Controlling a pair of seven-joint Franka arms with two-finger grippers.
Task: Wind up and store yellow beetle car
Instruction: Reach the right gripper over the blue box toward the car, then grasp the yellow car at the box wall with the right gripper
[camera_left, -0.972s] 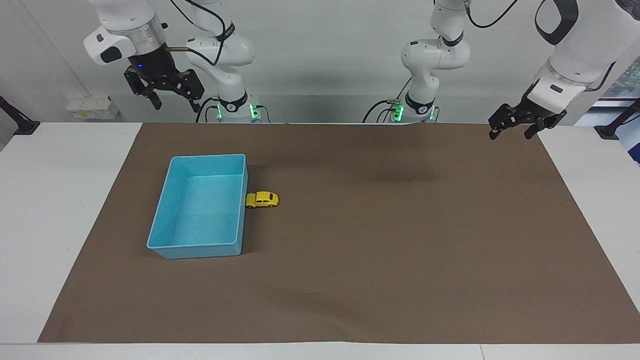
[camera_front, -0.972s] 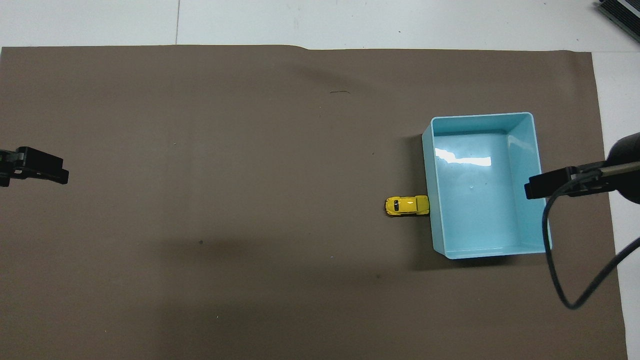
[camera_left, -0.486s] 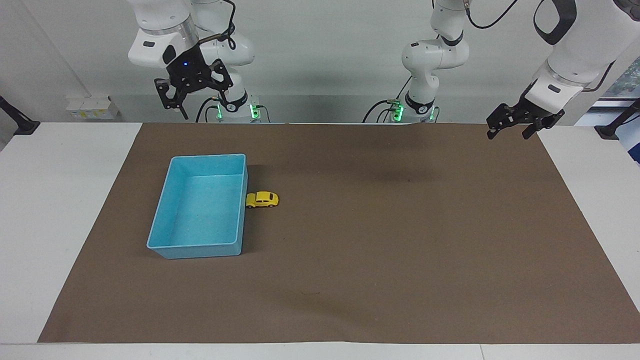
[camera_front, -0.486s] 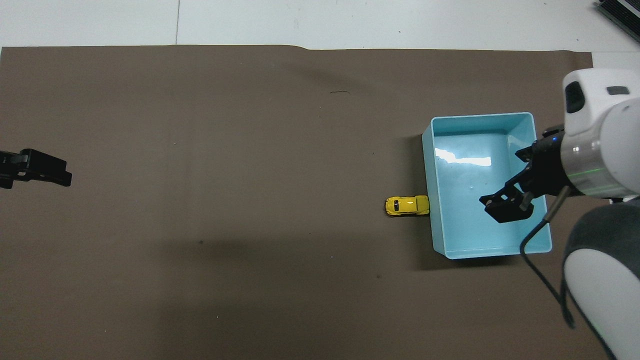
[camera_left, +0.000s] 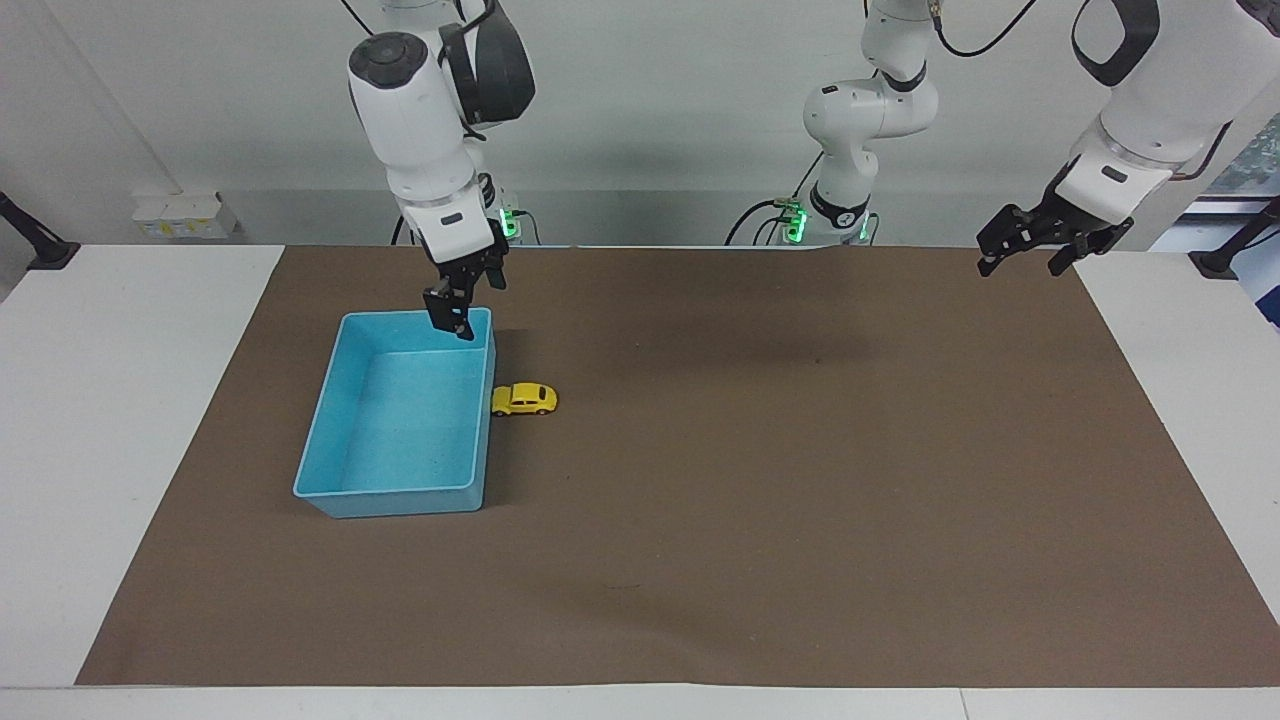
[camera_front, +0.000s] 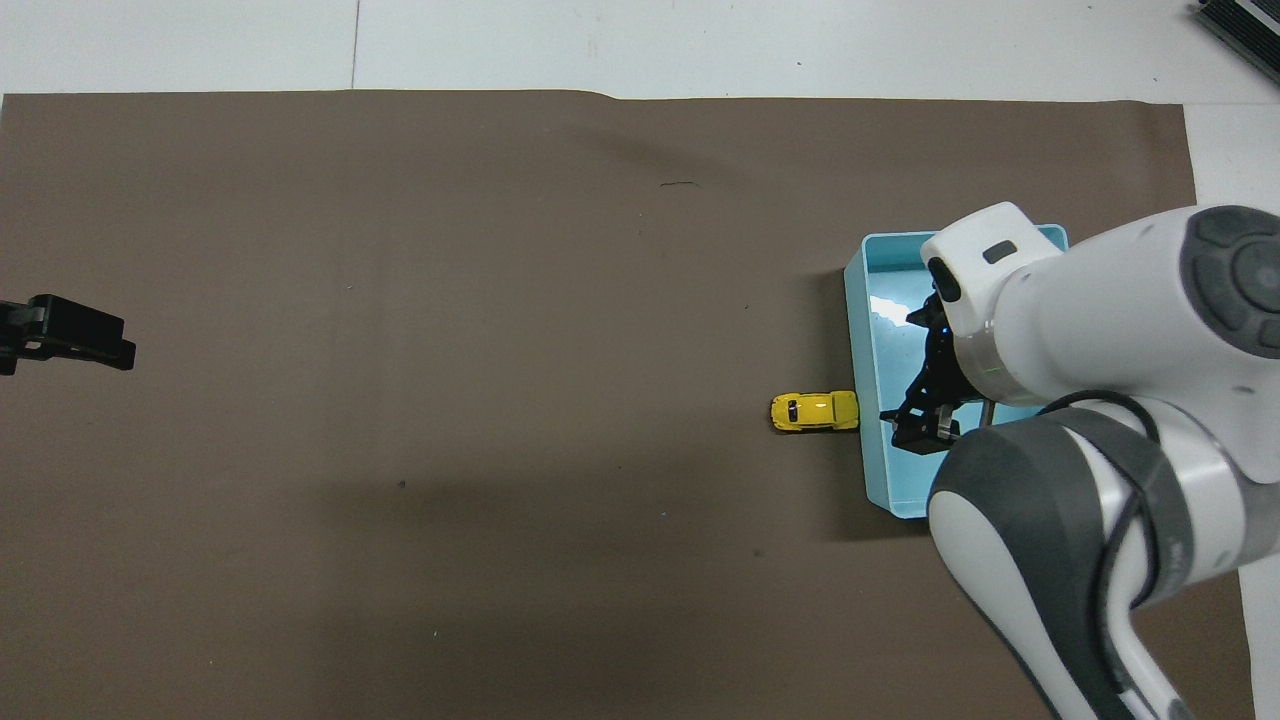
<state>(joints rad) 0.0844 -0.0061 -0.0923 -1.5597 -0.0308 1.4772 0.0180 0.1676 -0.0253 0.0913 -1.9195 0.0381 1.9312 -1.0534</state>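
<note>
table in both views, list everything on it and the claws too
yellow beetle car: one, yellow, on the mat, against the tray's wall on the side toward the left arm's end
tray: one, light blue, nothing in it, toward the right arm's end
mat: one, brown, covering most of the white table
right claw: one, black, raised over the tray
left claw: one, black, waiting over the mat's edge at the left arm's end

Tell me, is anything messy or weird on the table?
Nothing stands out. The yellow beetle car sits upright on its wheels against the blue tray, outside it. The right gripper is over the tray; the left gripper waits at its own end.
</note>
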